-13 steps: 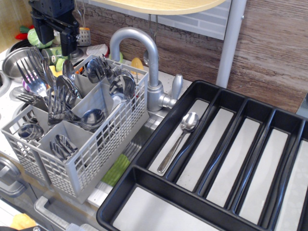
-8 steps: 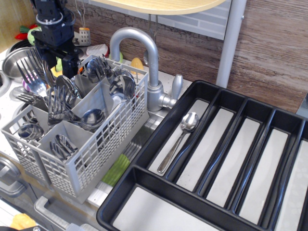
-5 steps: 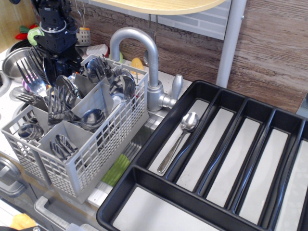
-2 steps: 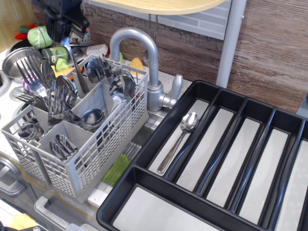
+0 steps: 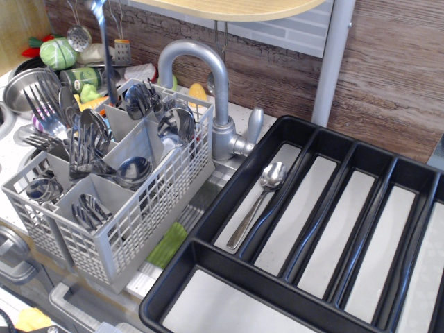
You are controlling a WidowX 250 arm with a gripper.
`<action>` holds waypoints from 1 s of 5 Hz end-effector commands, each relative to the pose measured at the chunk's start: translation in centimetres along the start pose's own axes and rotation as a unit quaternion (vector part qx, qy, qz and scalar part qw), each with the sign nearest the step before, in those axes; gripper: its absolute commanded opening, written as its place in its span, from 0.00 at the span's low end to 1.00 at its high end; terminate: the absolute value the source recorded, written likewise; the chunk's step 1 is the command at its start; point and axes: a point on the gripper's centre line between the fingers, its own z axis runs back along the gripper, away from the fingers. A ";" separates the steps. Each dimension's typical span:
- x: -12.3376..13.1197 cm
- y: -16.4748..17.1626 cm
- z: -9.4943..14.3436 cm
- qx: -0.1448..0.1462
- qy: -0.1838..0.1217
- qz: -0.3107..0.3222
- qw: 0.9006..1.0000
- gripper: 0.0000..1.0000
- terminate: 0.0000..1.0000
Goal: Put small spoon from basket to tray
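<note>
A small spoon was seen hanging almost upright at the upper left of the frame, its upper end running off the top edge and its lower end just above the back of the basket. The gripper wasn't in the shot at all, but the hanging spoon showed that its jaws were closed on it.

The basket was sat in the left half, packed pretty full: forks were fanned out at its far left, and bigger spoons were stuck bowl-up in the middle compartments. Right behind the basket a grey tap was arched over, and a steel bowl plus some green toy veg were crowded in at the upper left, close by the hanging spoon.

The tray was laid out across the right and lower part of the frame, with another spoon already lying in its leftmost long compartment, bowl toward the top. A green sponge-like thing was wedged between basket and tray.
</note>
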 end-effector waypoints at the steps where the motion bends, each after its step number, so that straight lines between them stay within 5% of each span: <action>1: 0.6 -2.3 6.6 -0.006 0.070 0.038 0.997 0.00 0.00; 2: 1.0 -5.4 6.6 -0.057 0.099 0.071 0.991 0.00 0.00; 5: -0.5 -10.7 1.3 -0.183 0.061 0.103 0.976 0.00 0.00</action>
